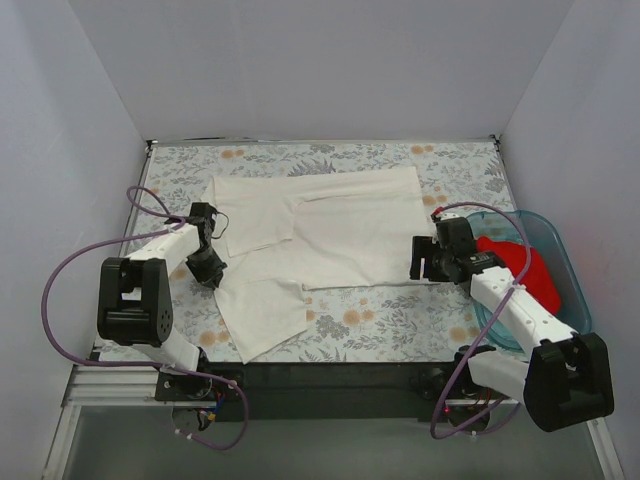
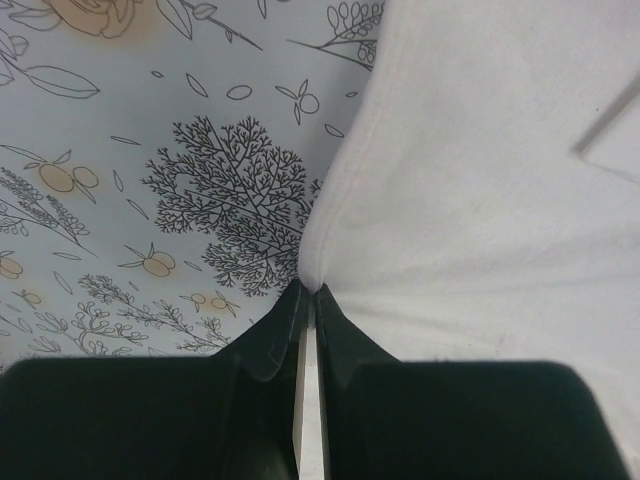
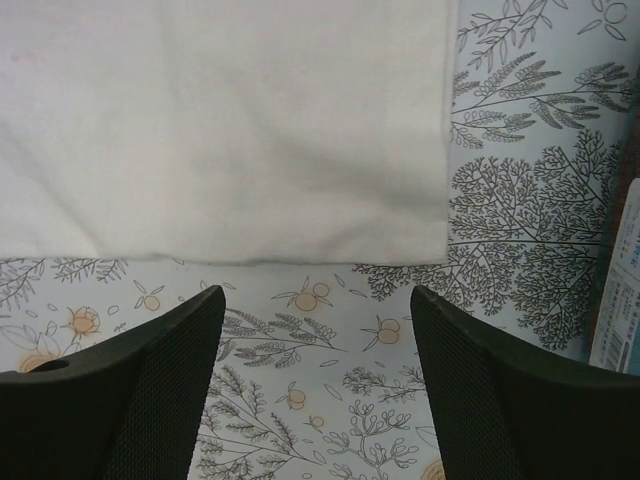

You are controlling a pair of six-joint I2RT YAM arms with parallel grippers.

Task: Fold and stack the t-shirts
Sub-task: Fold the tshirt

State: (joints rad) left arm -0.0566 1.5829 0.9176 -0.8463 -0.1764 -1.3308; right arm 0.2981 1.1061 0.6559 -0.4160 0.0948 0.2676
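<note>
The white t-shirt [image 1: 340,225] lies partly folded on the floral table cover, its sleeves toward the left. My left gripper [image 1: 215,272] sits at the shirt's left edge between the two sleeves. In the left wrist view that gripper [image 2: 310,292] is shut, pinching a small fold of the white t-shirt [image 2: 480,180]. My right gripper [image 1: 420,262] hovers at the shirt's near right corner. It is open [image 3: 315,300], with only table cover between its fingers, and the white t-shirt's edge [image 3: 230,130] lies just beyond them. The red t-shirt [image 1: 520,265] lies bunched in the tub.
A translucent blue plastic tub [image 1: 565,262] stands at the table's right edge, beside the right arm. White walls enclose the table on the left, back and right. A black rail [image 1: 330,385] runs along the near edge between the arm bases.
</note>
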